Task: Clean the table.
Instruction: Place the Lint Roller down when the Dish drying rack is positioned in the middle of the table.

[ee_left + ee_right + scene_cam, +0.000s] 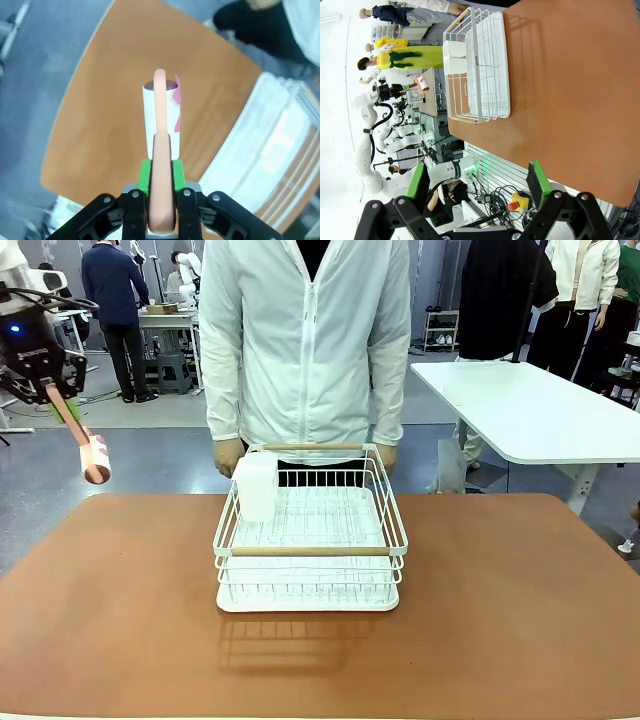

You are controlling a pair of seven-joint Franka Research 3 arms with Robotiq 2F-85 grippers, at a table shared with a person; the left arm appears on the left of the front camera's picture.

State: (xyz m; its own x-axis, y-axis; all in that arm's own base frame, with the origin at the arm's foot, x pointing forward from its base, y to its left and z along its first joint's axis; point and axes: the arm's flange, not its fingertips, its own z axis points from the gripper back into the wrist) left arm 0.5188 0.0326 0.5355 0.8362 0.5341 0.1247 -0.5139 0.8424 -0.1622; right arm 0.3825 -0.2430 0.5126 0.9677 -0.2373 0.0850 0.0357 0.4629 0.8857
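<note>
At the far left, the left gripper [58, 400] hangs above the worktop's far-left corner, its 2 green pads [145, 175] pinching the peach handle of a lint roller [92, 456]. The roller's white drum with pink markings points down and toward the table [120, 620], not touching it. In the left wrist view the drum sits over the brown top near its rounded far-left corner.

Midway along the worktop, toward its far edge, stands a white wire dish rack [310, 540] with 2 wooden bars and a white cup holder [256, 486] in its far-left corner. A person [305, 340] in a white jacket stands just behind it.

The right gripper [477, 182] is spread apart and holds nothing, looking along the worktop toward the rack.

The step in hand looks like carrying the roller away from the table to put it back. Next, it probably must move farther off to the left of the table and let go of the roller.
</note>
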